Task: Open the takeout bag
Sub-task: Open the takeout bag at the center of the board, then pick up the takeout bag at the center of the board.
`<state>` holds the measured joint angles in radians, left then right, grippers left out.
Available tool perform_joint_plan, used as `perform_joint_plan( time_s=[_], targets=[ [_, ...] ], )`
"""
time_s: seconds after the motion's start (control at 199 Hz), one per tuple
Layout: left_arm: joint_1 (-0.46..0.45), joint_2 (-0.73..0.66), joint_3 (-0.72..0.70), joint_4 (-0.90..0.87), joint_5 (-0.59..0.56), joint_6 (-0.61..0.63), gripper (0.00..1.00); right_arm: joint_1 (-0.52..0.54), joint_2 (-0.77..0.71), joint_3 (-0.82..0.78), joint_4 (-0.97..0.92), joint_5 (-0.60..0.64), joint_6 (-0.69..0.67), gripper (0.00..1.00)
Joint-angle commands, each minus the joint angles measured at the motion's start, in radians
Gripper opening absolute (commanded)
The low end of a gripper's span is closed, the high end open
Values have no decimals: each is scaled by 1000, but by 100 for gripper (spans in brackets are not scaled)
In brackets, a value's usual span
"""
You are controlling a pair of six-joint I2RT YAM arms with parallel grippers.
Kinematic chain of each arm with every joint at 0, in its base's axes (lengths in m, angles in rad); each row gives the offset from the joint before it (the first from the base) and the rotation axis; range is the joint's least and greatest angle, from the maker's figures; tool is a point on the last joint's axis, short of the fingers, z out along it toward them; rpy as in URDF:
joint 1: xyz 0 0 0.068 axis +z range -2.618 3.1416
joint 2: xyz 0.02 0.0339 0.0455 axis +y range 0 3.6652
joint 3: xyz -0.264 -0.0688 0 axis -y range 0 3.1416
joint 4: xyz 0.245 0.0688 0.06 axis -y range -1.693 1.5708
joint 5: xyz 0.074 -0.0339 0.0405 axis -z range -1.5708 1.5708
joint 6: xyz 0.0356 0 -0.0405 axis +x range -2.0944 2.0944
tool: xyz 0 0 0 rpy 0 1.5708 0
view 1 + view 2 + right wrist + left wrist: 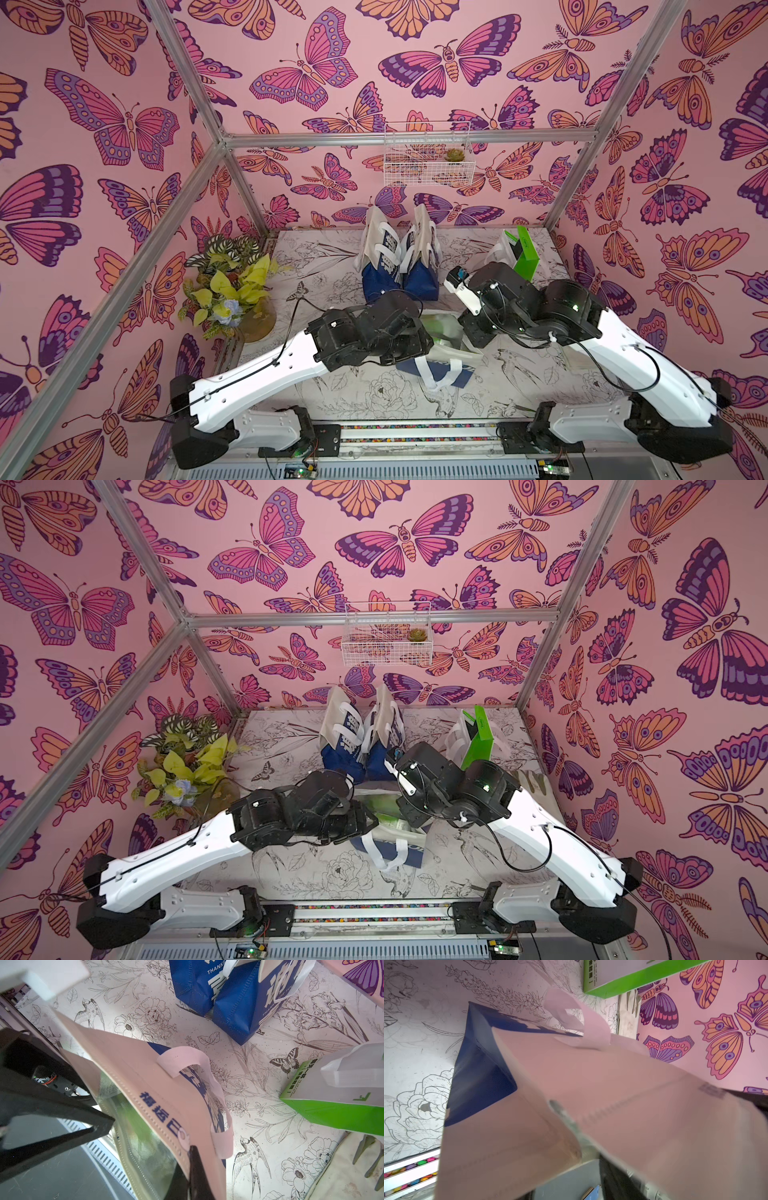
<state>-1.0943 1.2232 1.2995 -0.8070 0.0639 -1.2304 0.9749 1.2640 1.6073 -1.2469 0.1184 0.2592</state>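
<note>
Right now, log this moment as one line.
takeout bag: mouth partly open | right claw: shut on its rim | left claw: at opposite rim, grip unclear

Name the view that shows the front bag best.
Right wrist: the bag sits mid-view, with open mouth and handle sharp. Left wrist shows it large but partly blurred; in both top views it is mostly hidden.

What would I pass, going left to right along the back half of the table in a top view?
Yellow-green leafy plant in an amber vase → first upright blue-and-white fabric bag → second upright blue-and-white fabric bag → upright green-and-white bag.
</note>
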Motion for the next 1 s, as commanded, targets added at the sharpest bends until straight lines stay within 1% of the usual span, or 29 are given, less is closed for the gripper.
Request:
perform_joint_plan(
  time_s=[0.0,0.105,0.141,0.211,0.336,0.356,0.447,0.537,0.627,0.708,0.783,0.828,0.838,0.863,0.923,0.994],
  targets=[
    [22,-13,-23,-17,4,14,24,-5,-12,35,-17,1,21,0],
    [50,-17,-3,-18,13,46,4,-5,-14,42,-18,6,26,0],
    [66,-11,15,-20,26,65,0,-5,-14,45,-19,7,29,0],
    [99,7,72,-44,48,112,0,-7,-18,52,-19,0,36,0],
    [135,39,185,-86,56,197,0,-13,-28,62,-20,-12,56,0],
    [138,78,201,-89,62,208,0,-14,-31,61,-20,-15,61,0],
    [145,122,267,-105,75,253,0,-24,-54,41,-3,-27,104,0],
    [147,154,298,-109,90,279,0,-41,-83,-19,68,-77,168,0],
    [145,166,295,-110,140,282,0,-42,-99,-85,111,-82,220,0],
    [125,136,265,-114,131,279,26,-42,-106,-126,129,-78,234,0],
    [109,79,242,-133,103,289,42,-43,-106,-135,128,-66,230,0],
    [92,61,241,-160,81,305,48,-44,-102,-132,124,-62,228,0],
    [89,32,241,-169,77,309,49,-44,-102,-130,123,-62,228,0],
    [82,11,239,-185,67,318,51,-43,-99,-125,119,-60,227,0],
    [70,-16,226,-218,53,331,54,-44,-91,-114,111,-56,223,0],
    [64,-31,189,-232,58,320,56,-43,-89,-106,104,-51,222,0]
  ],
)
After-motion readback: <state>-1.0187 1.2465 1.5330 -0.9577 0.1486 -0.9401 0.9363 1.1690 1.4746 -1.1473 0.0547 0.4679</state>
